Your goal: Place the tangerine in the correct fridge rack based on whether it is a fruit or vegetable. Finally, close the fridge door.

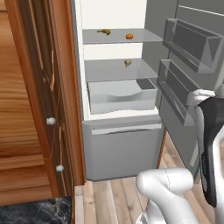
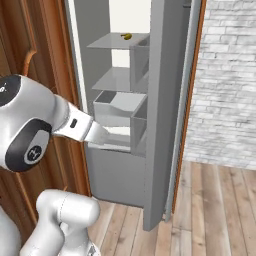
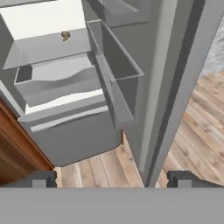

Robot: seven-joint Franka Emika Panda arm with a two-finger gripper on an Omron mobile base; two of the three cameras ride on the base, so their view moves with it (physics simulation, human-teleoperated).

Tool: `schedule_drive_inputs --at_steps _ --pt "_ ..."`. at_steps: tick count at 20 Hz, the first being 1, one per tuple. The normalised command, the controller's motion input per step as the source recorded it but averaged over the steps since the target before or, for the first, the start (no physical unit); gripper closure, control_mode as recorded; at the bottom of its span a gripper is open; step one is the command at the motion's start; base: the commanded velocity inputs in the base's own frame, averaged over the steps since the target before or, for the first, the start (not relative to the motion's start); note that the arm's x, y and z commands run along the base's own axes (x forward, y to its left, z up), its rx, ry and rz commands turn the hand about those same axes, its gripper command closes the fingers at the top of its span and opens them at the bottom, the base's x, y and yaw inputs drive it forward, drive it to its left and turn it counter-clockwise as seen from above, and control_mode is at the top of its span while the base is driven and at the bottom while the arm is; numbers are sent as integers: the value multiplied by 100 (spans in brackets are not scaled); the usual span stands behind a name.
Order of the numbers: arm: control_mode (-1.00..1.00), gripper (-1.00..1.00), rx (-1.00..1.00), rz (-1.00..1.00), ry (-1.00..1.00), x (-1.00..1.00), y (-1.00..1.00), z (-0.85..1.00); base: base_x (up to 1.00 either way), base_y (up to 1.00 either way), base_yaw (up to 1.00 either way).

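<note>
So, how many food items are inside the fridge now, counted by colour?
Orange: 1, the tangerine on the top fridge rack
Yellow: 1, the banana-like item on the same rack
Tan: 1, the lumpy item on the lower shelf
Total: 3

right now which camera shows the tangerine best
The left base view: the tangerine sits in plain sight on the top fridge rack, right of a yellow item. The right base view hides that spot behind the fridge door.

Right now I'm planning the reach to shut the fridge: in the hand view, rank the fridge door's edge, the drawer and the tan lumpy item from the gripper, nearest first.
1. fridge door, edge just ahead of the open gripper.
2. drawer, left, deeper in.
3. tan lumpy item, farthest, on the shelf above the drawer.
</note>
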Motion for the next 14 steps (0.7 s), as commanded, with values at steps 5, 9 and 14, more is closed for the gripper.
schedule_drive_inputs --at_steps 5,9,14 --pt "-100 -100 18 0 -4 -35 -100 0 0 0 0" --pt "-100 -100 26 0 -10 -43 -100 0 0 0 0" --pt "-100 -100 25 0 -8 -31 -100 -1 0 0 0"
